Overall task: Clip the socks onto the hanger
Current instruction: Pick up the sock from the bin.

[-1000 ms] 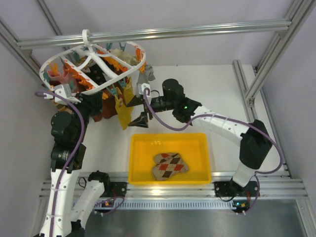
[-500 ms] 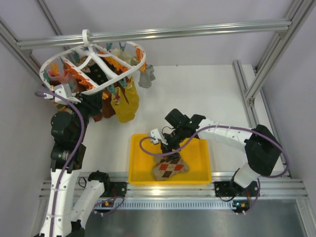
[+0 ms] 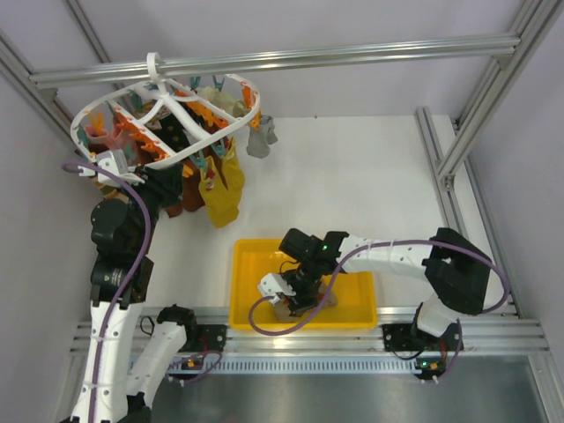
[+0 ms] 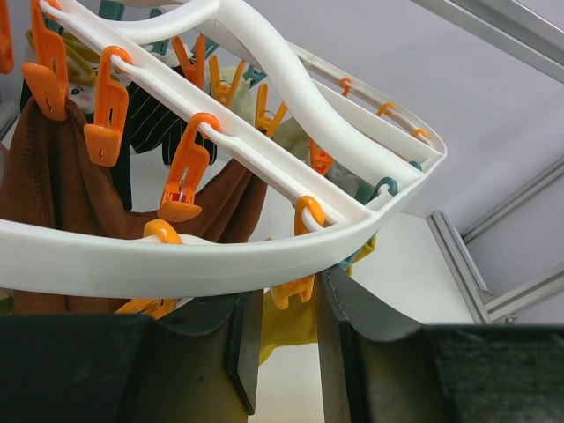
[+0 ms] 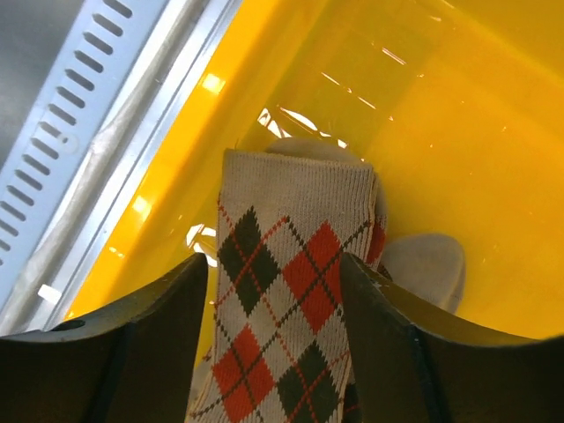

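Observation:
The white round hanger [image 3: 238,123] hangs at the back left with several orange and teal clips. A mustard-yellow sock [image 3: 225,189] dangles clipped from its rim. My left gripper [image 4: 286,304] reaches up under the near rim [image 4: 132,260], its fingers close on either side of an orange clip [image 4: 295,289], their tips hidden behind the rim. My right gripper [image 3: 291,295] is down in the yellow bin [image 3: 352,264]. It stands open [image 5: 273,264], its fingers straddling the cuff end of a tan argyle sock [image 5: 291,220] lying on the bin floor.
Rust-brown socks [image 3: 181,198] and a small grey sock [image 3: 262,141] also hang from the hanger. An aluminium bar [image 3: 308,57] carries the hanger's hook. The bin's near wall [image 5: 159,203] lies just left of my right fingers.
My right gripper left the hanger, swung down into the bin over the argyle sock, and its jaws narrowed. The mustard sock stays hanging. The left arm has not moved.

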`<state>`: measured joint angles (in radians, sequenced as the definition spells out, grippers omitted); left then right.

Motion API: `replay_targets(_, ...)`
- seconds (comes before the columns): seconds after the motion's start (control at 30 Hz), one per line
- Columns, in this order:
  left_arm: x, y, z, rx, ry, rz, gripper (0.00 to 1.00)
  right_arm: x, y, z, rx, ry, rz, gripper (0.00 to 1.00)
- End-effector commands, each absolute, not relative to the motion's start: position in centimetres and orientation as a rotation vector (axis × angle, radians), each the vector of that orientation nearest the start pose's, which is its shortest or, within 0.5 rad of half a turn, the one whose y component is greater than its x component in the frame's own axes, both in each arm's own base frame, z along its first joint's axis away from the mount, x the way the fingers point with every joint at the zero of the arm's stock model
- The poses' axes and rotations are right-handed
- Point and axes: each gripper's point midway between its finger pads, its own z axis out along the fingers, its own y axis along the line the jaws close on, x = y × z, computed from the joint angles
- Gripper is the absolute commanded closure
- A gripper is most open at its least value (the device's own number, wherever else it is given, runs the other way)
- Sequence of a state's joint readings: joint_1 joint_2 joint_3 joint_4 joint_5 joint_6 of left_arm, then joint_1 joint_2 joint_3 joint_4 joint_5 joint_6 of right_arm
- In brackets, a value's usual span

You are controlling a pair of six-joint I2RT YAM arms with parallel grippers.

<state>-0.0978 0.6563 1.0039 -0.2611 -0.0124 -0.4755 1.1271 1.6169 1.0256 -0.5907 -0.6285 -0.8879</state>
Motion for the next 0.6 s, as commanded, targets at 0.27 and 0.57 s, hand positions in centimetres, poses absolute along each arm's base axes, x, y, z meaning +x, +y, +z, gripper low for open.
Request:
replay_targets(0.27, 27.3, -3.6, 42.5, -0.293, 1.373, -0.433, 1.0, 9.5, 33.8, 2.8, -2.369, 1.238, 0.699, 0.8)
replay_targets(0.57, 27.2, -3.9, 42.7, -0.276, 1.373, -0.442, 1.0, 11.1, 35.7, 11.1, -2.122, 1.235, 0.786, 1.0)
